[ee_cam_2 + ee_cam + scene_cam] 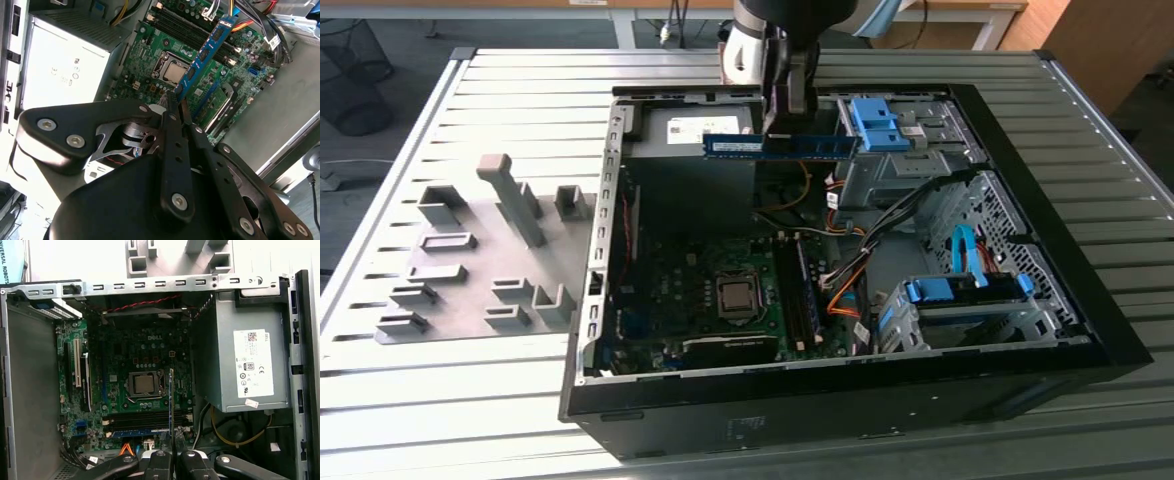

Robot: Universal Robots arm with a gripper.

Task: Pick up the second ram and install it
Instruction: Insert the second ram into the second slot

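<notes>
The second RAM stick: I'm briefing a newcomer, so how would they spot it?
Find the open black computer case. Over it the gripper pinches a long, thin blue circuit-board stick with black chips. It is held level in the air, not seated on the green motherboard.

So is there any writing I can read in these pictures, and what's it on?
White label on the grey power supply: DELL and 80, other print too small to read.
Motherboard: DELL in white, other markings too fine to read.
The second ram, clamped in the pincer: any print too small to read.
</notes>
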